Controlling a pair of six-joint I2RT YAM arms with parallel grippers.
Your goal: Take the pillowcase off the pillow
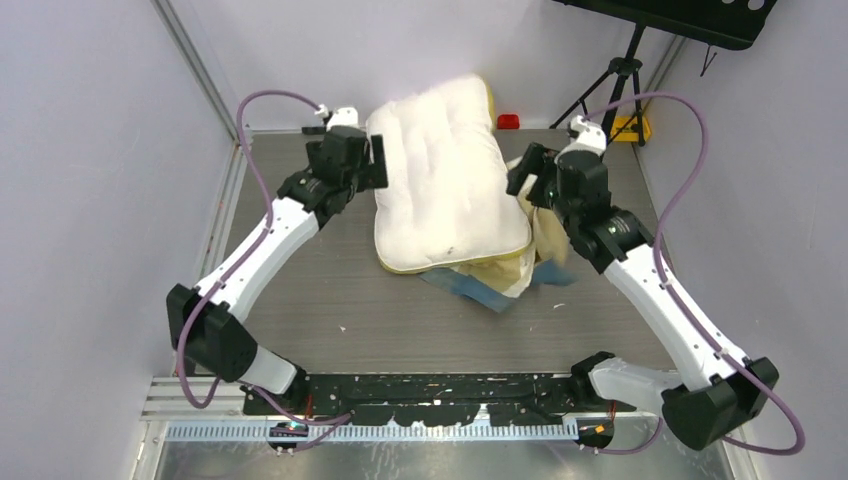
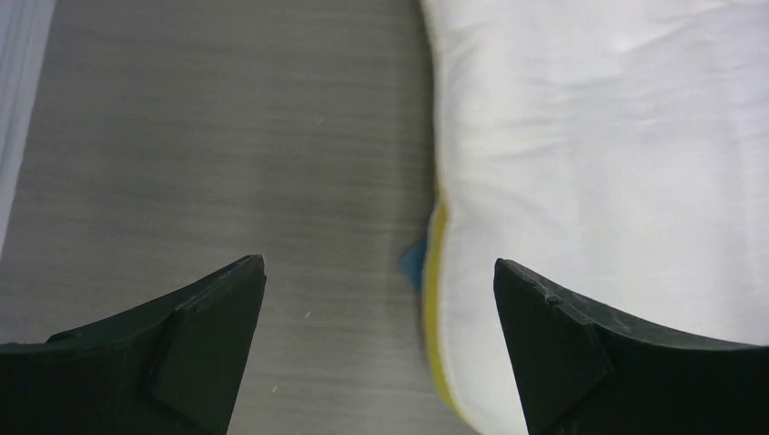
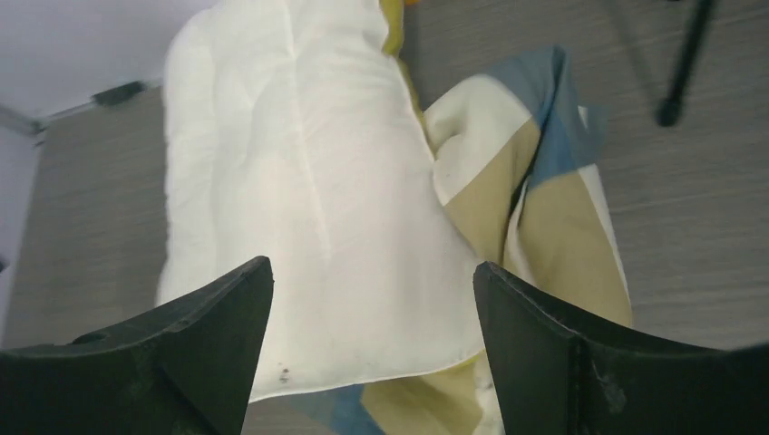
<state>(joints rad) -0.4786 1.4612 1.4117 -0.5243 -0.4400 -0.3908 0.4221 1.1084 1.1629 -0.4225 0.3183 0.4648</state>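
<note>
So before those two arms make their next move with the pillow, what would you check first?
1. Left gripper open and empty: ok.
2. Right gripper open and empty: ok.
3. Pillow bare on top, no cover over it: ok.
4. Pillowcase free of the pillow: not ok, the pillow's near right corner lies on it.
5. Loose fabric to grab: looks ok, the pillowcase bunches out on the right gripper's side.
6. Pillow lying settled: cannot tell, its far end is blurred in the top view.
</note>
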